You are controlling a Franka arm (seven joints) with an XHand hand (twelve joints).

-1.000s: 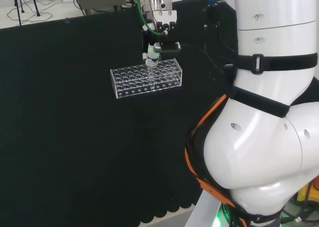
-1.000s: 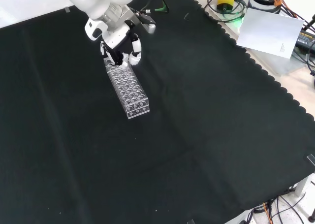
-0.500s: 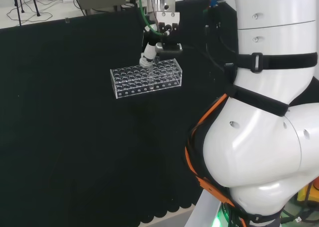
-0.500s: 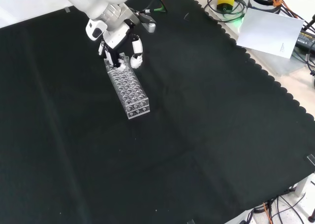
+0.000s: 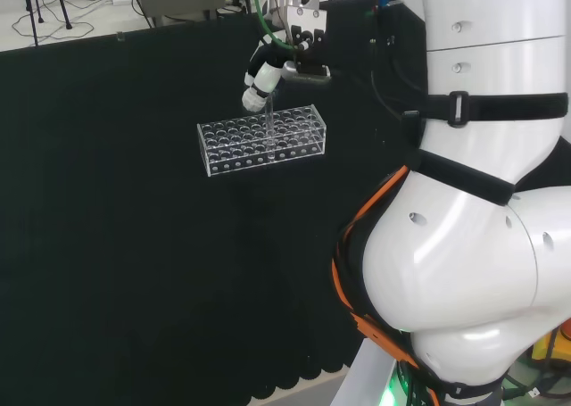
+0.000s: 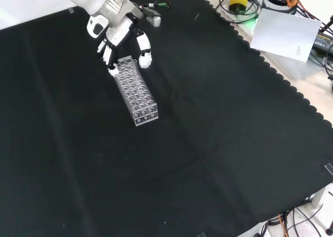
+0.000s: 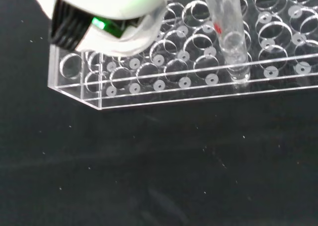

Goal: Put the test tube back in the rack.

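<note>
Here the robot hand [image 6: 120,35] hovers over the rack [image 6: 135,92] — fingers seemingly relaxed — tube [image 7: 229,35] standing seated.

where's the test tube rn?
The test tube stands in a hole of the clear rack, in its near row in the head view, just under the hand. In the front view that is the rack's right-hand long side, around the middle.
</note>
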